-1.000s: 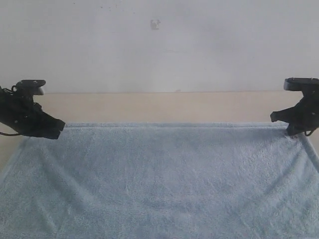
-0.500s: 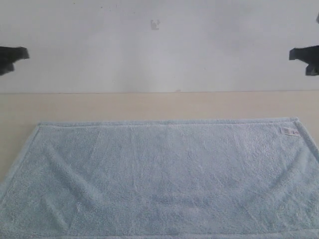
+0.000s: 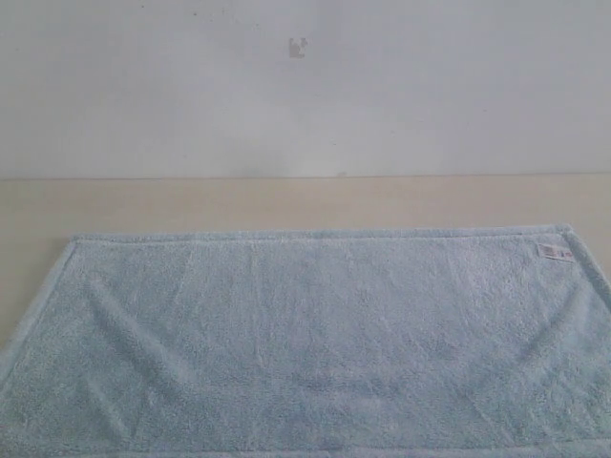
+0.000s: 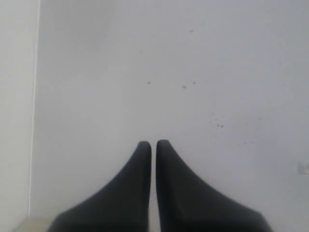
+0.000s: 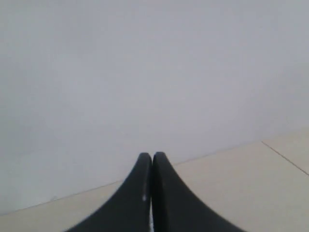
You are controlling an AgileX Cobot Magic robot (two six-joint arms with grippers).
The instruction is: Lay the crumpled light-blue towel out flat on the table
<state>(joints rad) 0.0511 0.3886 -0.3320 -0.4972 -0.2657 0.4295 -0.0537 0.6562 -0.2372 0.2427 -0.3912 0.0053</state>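
White-grey wall (image 3: 305, 95) fills the upper part of the exterior view, with the beige table (image 3: 286, 202) below it. Across the lower half, the light-blue towel (image 3: 305, 343) lies spread flat, its white tag (image 3: 554, 251) at its upper right corner. The left gripper (image 4: 153, 145) and right gripper (image 5: 152, 157) each show fingers pinched together on nothing, pointing toward the wall.
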